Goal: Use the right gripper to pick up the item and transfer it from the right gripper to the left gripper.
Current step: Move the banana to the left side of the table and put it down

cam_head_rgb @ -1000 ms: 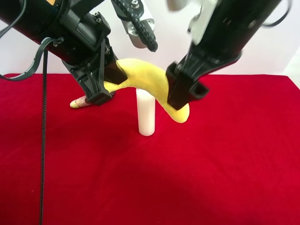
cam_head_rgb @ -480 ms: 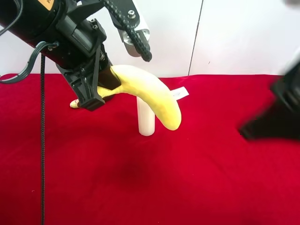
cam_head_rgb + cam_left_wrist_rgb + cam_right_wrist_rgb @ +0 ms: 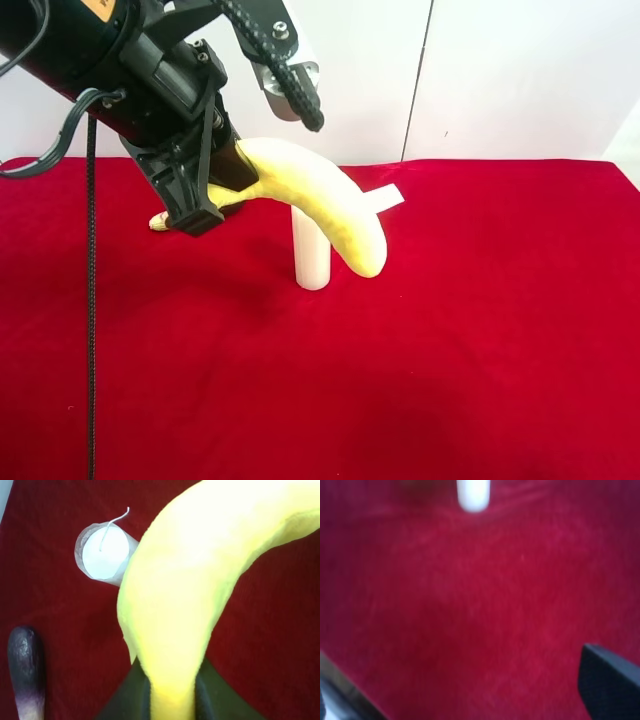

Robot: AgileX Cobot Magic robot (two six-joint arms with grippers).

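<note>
The left gripper (image 3: 235,172) is clamped around the stem end of the banana (image 3: 322,200), holding it in the air above the red cloth (image 3: 480,350). In the exterior high view this is the arm at the view's left, with a black cable (image 3: 92,300) hanging from it. The banana curves down and away from the gripper, and its free end hangs just to the right of the upright white candle (image 3: 312,255). A small white tag (image 3: 388,198) sticks out from its far side.

In the left wrist view, the banana passes between the gripper's two dark fingers (image 3: 210,697). The candle and its wick are below it, and a purple eggplant (image 3: 26,670) lies on the cloth nearby.

The right gripper (image 3: 475,690) shows only in its own blurred wrist view. Its fingers are spread wide with only bare cloth between them, and the candle is well ahead.
</note>
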